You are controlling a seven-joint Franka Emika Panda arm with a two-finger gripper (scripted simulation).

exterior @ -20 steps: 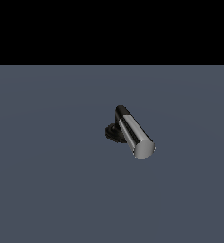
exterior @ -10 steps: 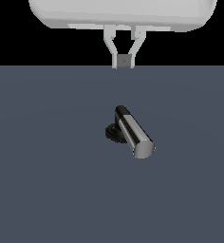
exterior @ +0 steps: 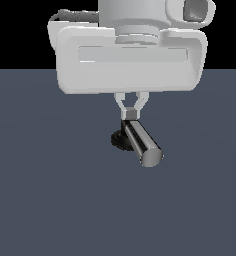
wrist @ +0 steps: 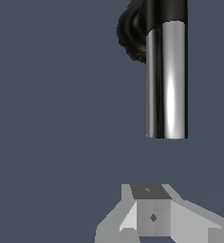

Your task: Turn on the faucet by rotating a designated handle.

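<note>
The faucet stands on the grey floor with its round black ribbed base [exterior: 119, 140] and black elbow [wrist: 133, 29]. Its handle [exterior: 142, 142], a shiny silver bar with a flat round end, points toward the exterior view's lower right. In the wrist view the handle [wrist: 167, 80] shows as a bright cylinder. My gripper [exterior: 131, 114] hangs from the big white hand, just above the elbow end of the handle. Its fingers meet at the tips, shut on nothing. In the wrist view the gripper [wrist: 152, 211] sits apart from the handle's flat end, with bare floor between them.
The flat blue-grey floor [exterior: 50, 200] stretches around the faucet on every side. My white hand and wrist [exterior: 132, 60] fill the upper middle of the exterior view. No other object shows.
My arm has come down into the exterior view from above. One second ago it was out of view; now the shut fingertips hang just above the handle. The faucet has not moved.
</note>
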